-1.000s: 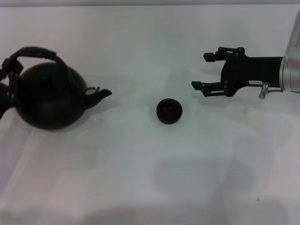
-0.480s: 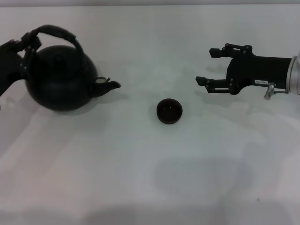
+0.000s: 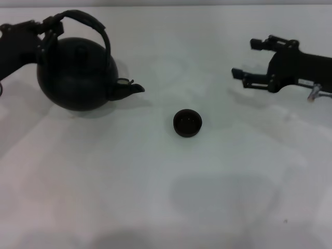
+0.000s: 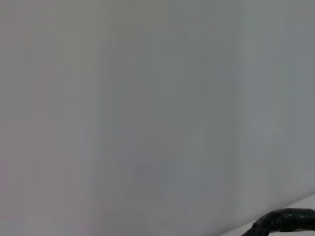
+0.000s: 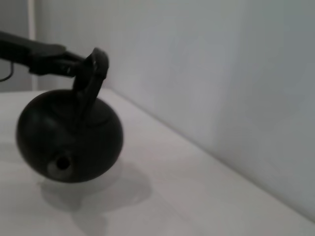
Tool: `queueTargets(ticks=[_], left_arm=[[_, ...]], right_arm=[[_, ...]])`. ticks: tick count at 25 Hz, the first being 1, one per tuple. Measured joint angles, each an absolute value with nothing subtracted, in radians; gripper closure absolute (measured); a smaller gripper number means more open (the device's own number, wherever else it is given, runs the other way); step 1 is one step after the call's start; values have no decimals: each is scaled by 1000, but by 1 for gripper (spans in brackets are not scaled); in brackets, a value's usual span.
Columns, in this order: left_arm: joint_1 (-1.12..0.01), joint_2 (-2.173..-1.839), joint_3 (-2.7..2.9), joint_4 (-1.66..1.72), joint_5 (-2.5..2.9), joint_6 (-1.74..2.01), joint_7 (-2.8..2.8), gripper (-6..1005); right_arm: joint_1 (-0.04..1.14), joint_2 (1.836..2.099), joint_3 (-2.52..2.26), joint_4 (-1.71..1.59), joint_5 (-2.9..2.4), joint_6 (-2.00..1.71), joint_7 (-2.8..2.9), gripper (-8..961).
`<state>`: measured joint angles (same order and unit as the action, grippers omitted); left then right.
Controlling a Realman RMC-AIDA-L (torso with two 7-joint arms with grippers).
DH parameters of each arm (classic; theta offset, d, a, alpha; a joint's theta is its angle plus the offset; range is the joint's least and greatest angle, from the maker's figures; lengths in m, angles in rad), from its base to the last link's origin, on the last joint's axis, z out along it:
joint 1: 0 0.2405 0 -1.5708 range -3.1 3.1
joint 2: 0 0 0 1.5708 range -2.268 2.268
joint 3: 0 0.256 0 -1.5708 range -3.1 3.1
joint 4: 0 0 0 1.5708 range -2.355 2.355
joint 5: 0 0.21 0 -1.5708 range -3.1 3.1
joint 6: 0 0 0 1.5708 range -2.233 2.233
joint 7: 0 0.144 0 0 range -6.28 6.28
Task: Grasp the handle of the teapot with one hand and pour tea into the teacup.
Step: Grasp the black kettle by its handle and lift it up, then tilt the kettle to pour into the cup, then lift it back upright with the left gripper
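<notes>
The matte-black teapot (image 3: 78, 72) hangs at the far left, its spout (image 3: 129, 89) pointing right toward the teacup (image 3: 187, 123). My left gripper (image 3: 47, 27) comes in from the left edge and is shut on the left side of the arched handle (image 3: 91, 22). In the right wrist view the teapot (image 5: 69, 137) hangs above its shadow, held by the handle (image 5: 91, 73). The small dark teacup stands upright on the table, well right of the spout. My right gripper (image 3: 245, 58) is open and empty at the far right, above the table.
The white table (image 3: 166, 197) stretches around the cup. A pale wall rises behind it (image 5: 221, 73). The left wrist view shows mostly grey wall and a bit of the black handle (image 4: 285, 220).
My left gripper has carried the teapot up and to the right, closer to the teacup. My right gripper has drawn back toward the right and the far side. The teacup has not moved.
</notes>
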<state>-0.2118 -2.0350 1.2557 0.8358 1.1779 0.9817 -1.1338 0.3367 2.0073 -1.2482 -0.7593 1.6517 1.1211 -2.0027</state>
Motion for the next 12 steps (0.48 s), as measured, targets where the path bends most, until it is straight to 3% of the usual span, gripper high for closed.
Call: queueTargets(ticks=[5, 12], left_arm=[[-177, -2071, 1258, 1054, 1424, 929, -1359, 853], [-171, -2076, 1279, 1199, 1626, 916, -1601, 852]], right_arm=[[326, 2006, -1152, -725, 1704, 1201, -2038, 93], [325, 2005, -926, -625, 1770, 1339, -2069, 93]])
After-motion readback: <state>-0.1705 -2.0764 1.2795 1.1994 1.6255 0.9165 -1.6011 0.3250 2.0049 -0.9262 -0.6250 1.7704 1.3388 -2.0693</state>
